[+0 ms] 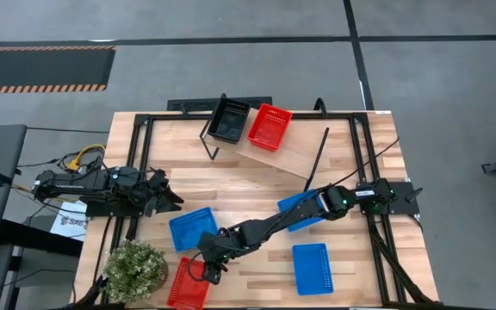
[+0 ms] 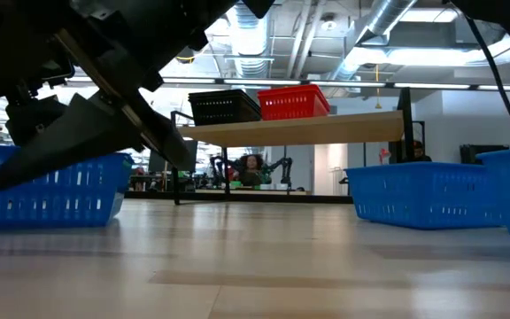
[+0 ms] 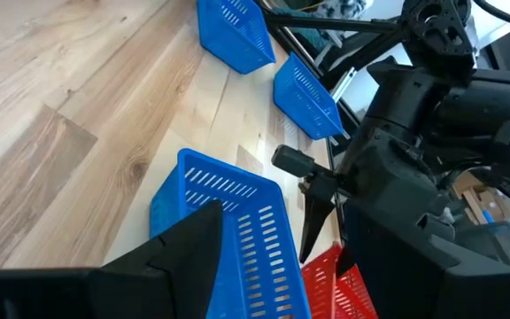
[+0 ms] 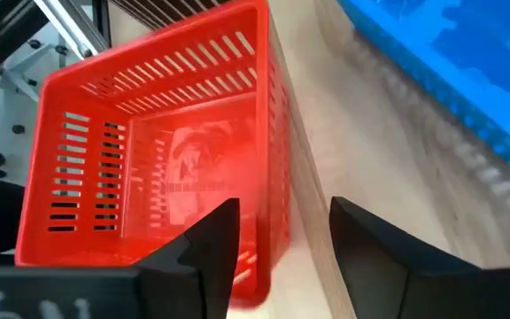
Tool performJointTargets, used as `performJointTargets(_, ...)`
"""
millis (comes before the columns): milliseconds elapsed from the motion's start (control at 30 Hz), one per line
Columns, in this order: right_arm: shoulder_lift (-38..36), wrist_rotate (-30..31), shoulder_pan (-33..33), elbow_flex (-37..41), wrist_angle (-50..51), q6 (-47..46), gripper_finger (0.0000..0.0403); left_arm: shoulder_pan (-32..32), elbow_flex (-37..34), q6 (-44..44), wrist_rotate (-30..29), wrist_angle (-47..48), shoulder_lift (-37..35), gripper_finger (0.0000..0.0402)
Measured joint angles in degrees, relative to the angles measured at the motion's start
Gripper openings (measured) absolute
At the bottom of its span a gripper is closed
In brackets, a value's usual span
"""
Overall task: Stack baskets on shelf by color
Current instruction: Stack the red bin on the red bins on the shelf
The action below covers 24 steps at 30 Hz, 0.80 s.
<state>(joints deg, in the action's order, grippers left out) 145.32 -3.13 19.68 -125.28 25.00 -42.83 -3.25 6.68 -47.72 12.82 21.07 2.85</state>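
Right gripper (image 4: pixel 277 235): fingers parted, straddling the near-side wall of the red basket (image 4: pixel 158 164) at the table's front edge. One finger sits inside the rim, the other outside on bare wood. Nothing clamped yet, as far as you can see.

Left gripper (image 1: pixel 166 191): parked at the table's left, fingers spread, holding nothing.

Outward from there: a blue basket (image 1: pixel 193 228) lies just beside the right gripper, a second blue basket (image 1: pixel 313 268) sits near the front right, and a third is partly hidden under the right arm. The shelf (image 1: pixel 295 151) stands at the back, carrying a black basket (image 1: pixel 230 120) and another red basket (image 1: pixel 269 126) side by side.

Risks, as judgement: the wall is thin mesh, so a shallow bite could let the basket swing or slip on lifting. It also sits at the table's edge beside the potted plant (image 1: pixel 133 268); a nudge could push it off.

Views: only the right wrist view shows the fingers astride the wall. The high and low views both give the shelf's layout. The low view shows the shelf's two baskets seated level.
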Motion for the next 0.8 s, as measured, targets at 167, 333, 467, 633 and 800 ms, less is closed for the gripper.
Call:
performJointTargets(167, 0.00, 0.27, 0.00, -0.01, 1.81, -0.24, 0.0159, 0.00, 0.00, 0.03, -0.03, 0.01, 0.00, 0.0225)
performJointTargets(333, 0.00, 0.27, -0.28, 0.01, 3.64, -0.26, 0.0081, 0.00, 0.00, 0.63, -0.07, 0.01, 0.00, 0.0225)
performJointTargets(467, 0.00, 0.27, -0.35, -0.01, 3.27, -2.12, 0.0017, 0.00, 0.00, 1.13, -0.09, 0.03, 0.00, 0.0225)
performJointTargets(633, -0.09, 0.25, -0.29, -1.53, 4.30, -5.30, 0.0014, 0.00, 0.00, 1.17, -0.10, 0.03, 0.00, 0.0225)
performJointTargets(800, -1.79, -0.07, 0.22, -7.51, 10.73, -3.41, 0.0009, 0.00, 0.00, 1.17, -0.11, 0.03, 0.00, 0.0225)
